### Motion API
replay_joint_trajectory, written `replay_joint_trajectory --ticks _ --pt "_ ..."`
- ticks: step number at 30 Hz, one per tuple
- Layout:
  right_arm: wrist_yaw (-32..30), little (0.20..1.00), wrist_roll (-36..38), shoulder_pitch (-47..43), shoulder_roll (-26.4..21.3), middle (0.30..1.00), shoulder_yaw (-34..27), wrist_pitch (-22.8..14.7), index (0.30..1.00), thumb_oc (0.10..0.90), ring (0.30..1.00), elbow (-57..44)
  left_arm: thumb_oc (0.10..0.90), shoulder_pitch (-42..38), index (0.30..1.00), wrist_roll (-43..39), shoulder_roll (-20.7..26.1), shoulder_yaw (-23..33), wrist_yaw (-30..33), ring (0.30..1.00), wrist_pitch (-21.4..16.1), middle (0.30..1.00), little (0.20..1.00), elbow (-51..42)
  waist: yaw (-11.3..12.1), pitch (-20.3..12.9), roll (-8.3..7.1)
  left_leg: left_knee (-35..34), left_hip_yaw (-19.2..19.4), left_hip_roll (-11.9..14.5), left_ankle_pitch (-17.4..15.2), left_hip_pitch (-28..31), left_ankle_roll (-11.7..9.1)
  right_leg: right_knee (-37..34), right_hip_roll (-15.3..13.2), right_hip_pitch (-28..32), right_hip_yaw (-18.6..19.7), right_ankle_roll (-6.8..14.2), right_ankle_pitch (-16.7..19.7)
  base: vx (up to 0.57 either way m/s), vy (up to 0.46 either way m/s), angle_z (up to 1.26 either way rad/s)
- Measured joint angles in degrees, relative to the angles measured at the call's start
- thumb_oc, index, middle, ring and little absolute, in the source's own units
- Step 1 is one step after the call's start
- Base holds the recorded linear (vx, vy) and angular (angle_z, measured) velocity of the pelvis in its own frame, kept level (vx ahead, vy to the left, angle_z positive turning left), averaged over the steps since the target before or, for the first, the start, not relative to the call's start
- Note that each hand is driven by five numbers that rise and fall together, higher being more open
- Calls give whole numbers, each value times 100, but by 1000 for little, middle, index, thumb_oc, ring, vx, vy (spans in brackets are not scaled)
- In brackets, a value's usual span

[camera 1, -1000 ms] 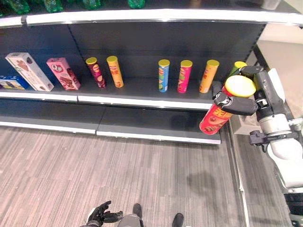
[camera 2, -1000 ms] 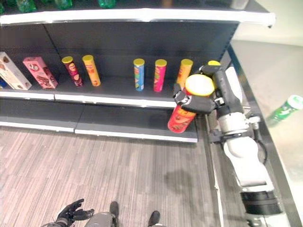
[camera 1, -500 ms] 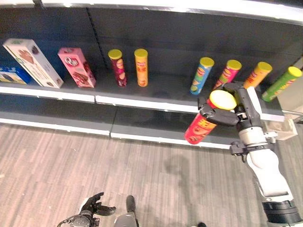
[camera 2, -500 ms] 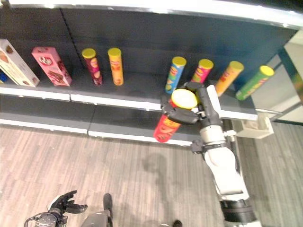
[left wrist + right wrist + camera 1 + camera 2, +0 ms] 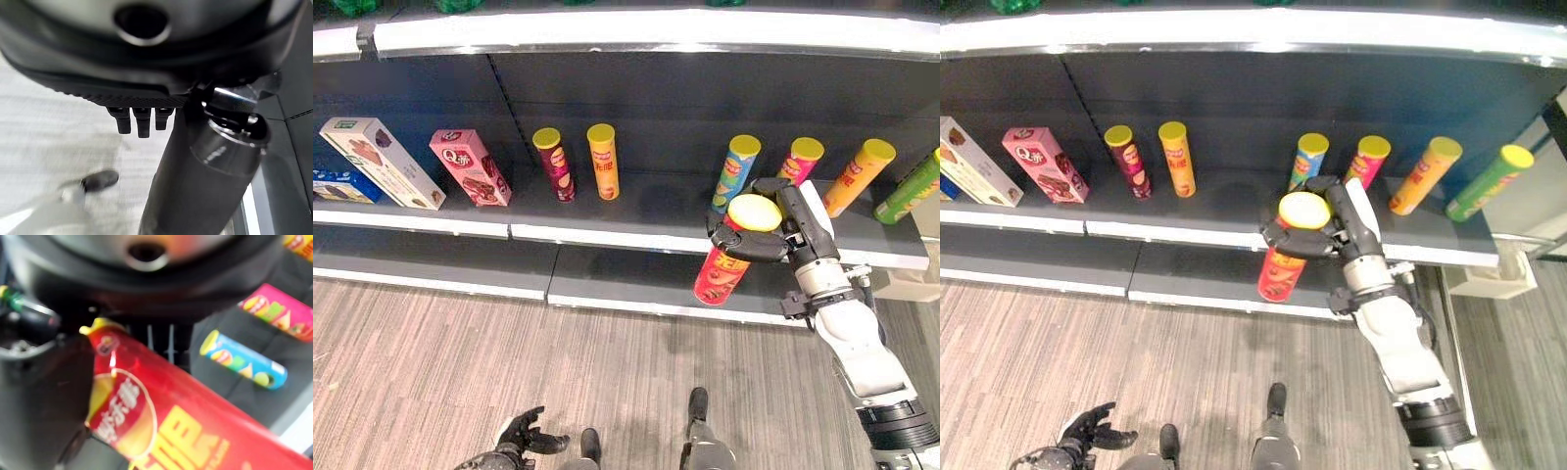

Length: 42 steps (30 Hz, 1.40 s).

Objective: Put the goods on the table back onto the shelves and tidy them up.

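Red crisp tube (image 5: 722,266) with a yellow lid is clasped near its top by the right hand (image 5: 766,235), held tilted before the dark shelf (image 5: 636,211), where six more tubes and three boxes stand; the right wrist view shows its printed side close, while the left hand (image 5: 521,434) hangs low over the floor, fingers loosely spread

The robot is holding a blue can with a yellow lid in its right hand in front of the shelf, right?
Not quite: the can is red, not blue. The left eye view shows it, and the right wrist view shows its red side close up. The rest is right: it has a yellow lid, and the right hand holds it in front of the shelf.
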Motion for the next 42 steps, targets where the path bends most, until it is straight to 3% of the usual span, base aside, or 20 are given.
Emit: replay_joint_trajectory --ticks 4,9,16,18,20,22,23,24,26,27,28,30,32,34,37,42 --pt "-271 300 -188 -196 69 300 -60 65 300 400 300 442 800 -4 900 -4 -193 -48 4 900 -13 900 900 -39 109 1 164 65 -311 168 20 -148 -127 -5 46 99 -427 -69 -83 80 -149 44" --pt "-532 300 -368 -924 98 300 197 161 300 400 300 1021 800 7 900 -114 -187 -116 9 900 -28 900 900 -230 437 9 385 47 -600 85 57 -365 -185 -4 -70 49 -640 -58 -102 45 -88 28" --pt "-928 300 -369 -2031 91 300 388 215 300 400 300 1451 800 -14 900 -161 -35 -232 7 900 -58 900 900 -339 593 13 449 57 -626 7 68 -519 -198 -1 -138 -23 -753 -33 -118 59 -138 12" --pt "-1057 300 -367 -2101 47 300 475 209 300 400 300 1529 800 -55 900 -170 99 -150 7 900 -41 900 900 -388 640 48 394 573 -608 8 36 -717 -246 3 -129 86 -774 -31 -269 26 -242 13" --pt "-1068 300 -367 -2095 22 300 535 212 300 400 300 1671 800 -39 900 -223 246 -139 15 900 -29 900 900 -436 759 89 337 1061 -613 55 27 -860 -253 2 -40 234 -820 -167 -331 -8 -184 15" --pt "-1172 300 -361 -2114 20 300 517 203 300 400 300 1783 800 -126 900 -298 377 -169 38 900 -9 900 900 -459 773 202 212 2211 -1001 115 80 -1517 -362 48 28 307 -999 -382 -513 101 -41 35" --pt "-1175 300 -350 -2129 -20 300 511 211 300 400 300 1843 800 -183 900 -333 437 -261 44 900 -8 900 900 -490 803 350 131 2881 -1245 134 103 -1910 -534 1 62 443 -1047 -492 -559 175 86 38" --pt "-1179 300 -341 -2131 -12 300 537 216 300 400 300 1833 800 -166 900 -339 461 -319 45 900 -4 900 900 -476 802 428 52 2387 -1262 157 -119 -1913 -532 -3 85 508 -1067 -472 -680 208 145 18" --pt "-1290 300 -339 -2146 -22 300 474 213 300 400 300 1831 800 -185 900 -333 461 -427 112 900 37 900 900 -383 780 527 -2 640 -1263 53 21 -1944 -634 -43 161 512 -1016 -457 -769 282 186 -4" --pt "-1332 300 -337 -2146 -21 300 473 213 300 400 300 1839 800 -244 900 -334 459 -466 118 900 36 900 900 -333 774 568 -15 207 -1261 -11 121 -2025 -635 -43 171 511 -971 -430 -798 294 228 -58" --pt "-1309 300 -340 -2156 17 300 611 236 300 400 300 1844 800 -262 900 -312 464 -544 121 900 48 900 900 -295 812 583 42 -53 -1256 -6 216 -1973 -498 -43 317 548 -700 -348 -823 306 335 -91" --pt "-1180 300 -350 -2071 168 300 850 236 300 400 300 1692 800 -121 900 -260 445 -637 83 900 120 900 900 -226 684 548 104 37 -1214 -143 290 -1611 -305 -38 318 720 -429 -286 -889 145 216 -114" --pt "-1158 300 -356 -1994 226 300 832 224 300 400 300 1322 800 -66 900 -105 486 -628 102 900 102 900 900 -331 624 539 75 236 -1001 -345 742 -1621 59 0 67 672 -288 -180 -913 45 157 -103" --pt "-1170 300 -375 -2006 216 300 689 226 300 400 300 1270 800 -182 900 -96 643 -611 116 900 66 900 900 -546 454 511 -22 179 -815 -761 850 -1576 342 8 -394 674 -263 14 -775 6 98 -27" --pt "-1212 300 -380 -2019 191 300 557 248 300 400 300 1337 800 -579 900 -131 762 -325 228 900 -160 900 900 -741 577 511 3 176 -764 -1046 820 -1581 391 6 -654 660 -179 135 -694 2 45 9" --pt "-1198 300 -501 -2257 202 300 970 278 300 400 300 1388 800 -671 900 -161 804 -569 263 900 -163 900 900 -643 820 512 3 81 -755 -919 820 -1383 392 7 -553 851 -129 292 -690 -1 9 5"
